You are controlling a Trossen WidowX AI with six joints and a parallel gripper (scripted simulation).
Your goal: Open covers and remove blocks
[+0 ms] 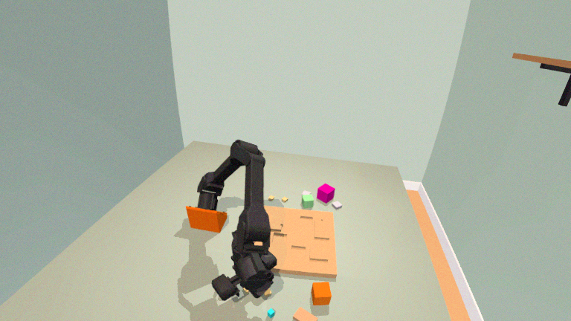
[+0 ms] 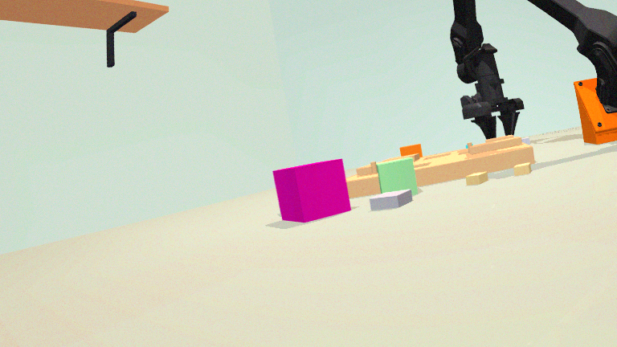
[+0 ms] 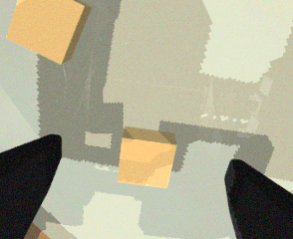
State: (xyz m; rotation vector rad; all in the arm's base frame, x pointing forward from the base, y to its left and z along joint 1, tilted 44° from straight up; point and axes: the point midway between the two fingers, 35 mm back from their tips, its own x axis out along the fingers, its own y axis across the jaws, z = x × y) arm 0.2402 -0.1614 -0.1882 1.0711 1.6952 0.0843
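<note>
The tan puzzle board (image 1: 305, 241) lies flat on the table, and it also shows in the exterior view (image 2: 446, 165). My gripper (image 1: 254, 290) hangs low over the table just off the board's near left corner. In the wrist view its fingers stand wide open. A small tan block (image 3: 146, 159) rests on the table between them, touching neither finger. It also shows in the top view (image 1: 267, 293). A second small tan block (image 3: 47, 20) lies a little further off. I cannot tell what the board's wells hold.
An orange block (image 1: 321, 293), a small cyan block (image 1: 271, 312) and a tan block (image 1: 303, 314) lie near the board's front. A magenta cube (image 1: 325, 192), a green block (image 1: 308, 200), a lilac tile (image 1: 337, 204) and two small tan blocks (image 1: 271, 198) lie behind. The arm's orange base (image 1: 206, 218) stands at the left.
</note>
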